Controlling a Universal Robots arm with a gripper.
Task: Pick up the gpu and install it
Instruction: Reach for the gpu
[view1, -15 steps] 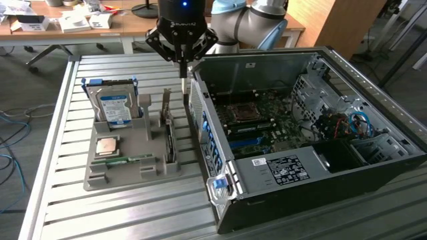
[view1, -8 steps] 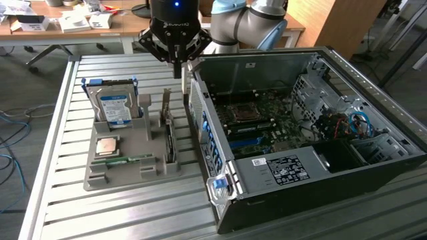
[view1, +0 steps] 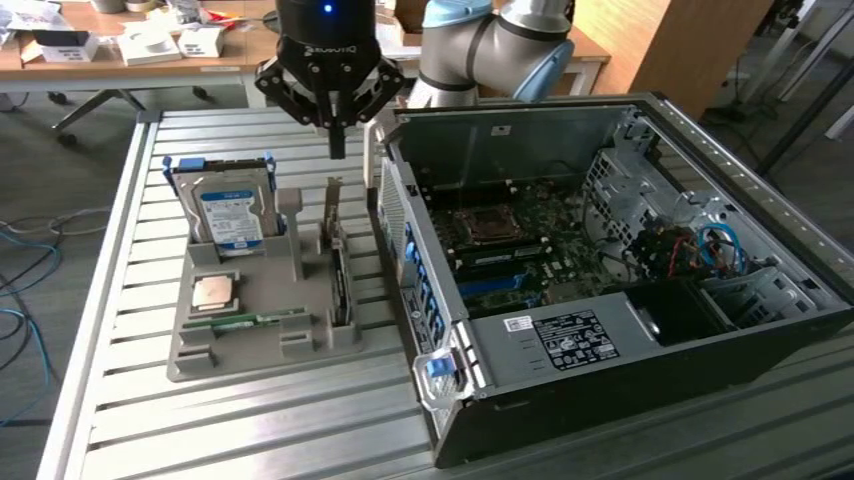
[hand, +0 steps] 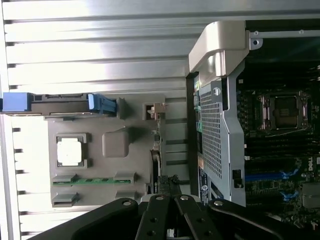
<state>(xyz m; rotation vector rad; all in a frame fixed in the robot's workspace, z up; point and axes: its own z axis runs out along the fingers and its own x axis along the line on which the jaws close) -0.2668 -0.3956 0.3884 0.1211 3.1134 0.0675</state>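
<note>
The gpu (view1: 339, 272) stands on its edge in a slot of the grey parts tray (view1: 254, 352), a thin card with a dark edge and a tan upright end. My black gripper (view1: 336, 152) hangs just above that far end, shut, with nothing between the fingers and a small gap to the card. In the wrist view the gpu (hand: 157, 159) shows edge-on as a thin line along the tray (hand: 135, 127), running toward my closed gripper (hand: 169, 184).
The tray also holds a silver hard drive (view1: 230, 212), a processor chip (view1: 214, 292) and a green memory stick (view1: 247, 321). An open computer case (view1: 601, 375) with its motherboard (view1: 514, 245) exposed stands close beside the tray on the slatted metal table (view1: 147, 430).
</note>
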